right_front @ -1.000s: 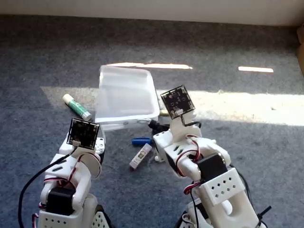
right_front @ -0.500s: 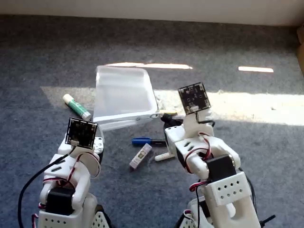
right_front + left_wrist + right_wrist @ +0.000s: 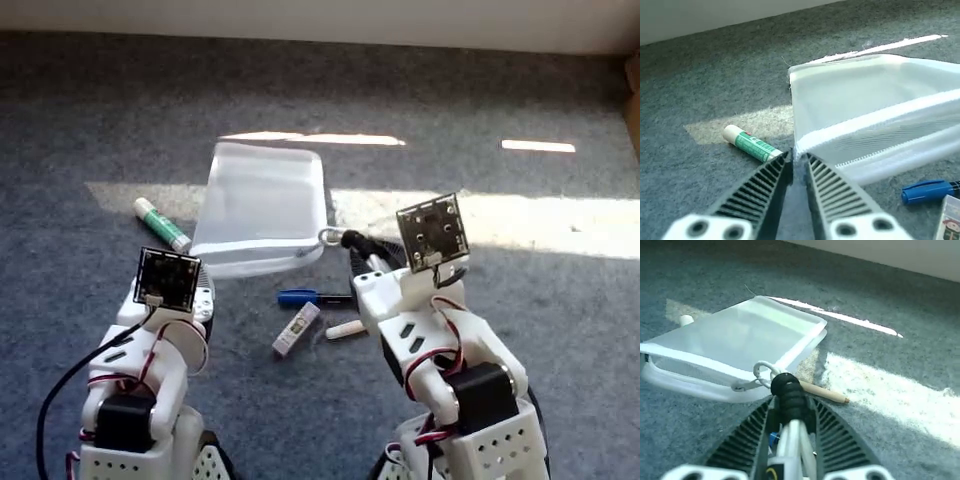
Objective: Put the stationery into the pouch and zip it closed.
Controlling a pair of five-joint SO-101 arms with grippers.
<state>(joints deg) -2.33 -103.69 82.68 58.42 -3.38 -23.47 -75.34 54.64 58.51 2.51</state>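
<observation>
Left gripper (image 3: pixel 797 167) is clamped on the pouch (image 3: pixel 865 100) corner, I'd guess to steady it, while the right gripper (image 3: pixel 790 412) grips the pouch's black zipper pull.

glue stick (image 3: pixel 161 224) left of pouch (image 3: pixel 262 195), marker (image 3: pixel 303 297) before it
</observation>
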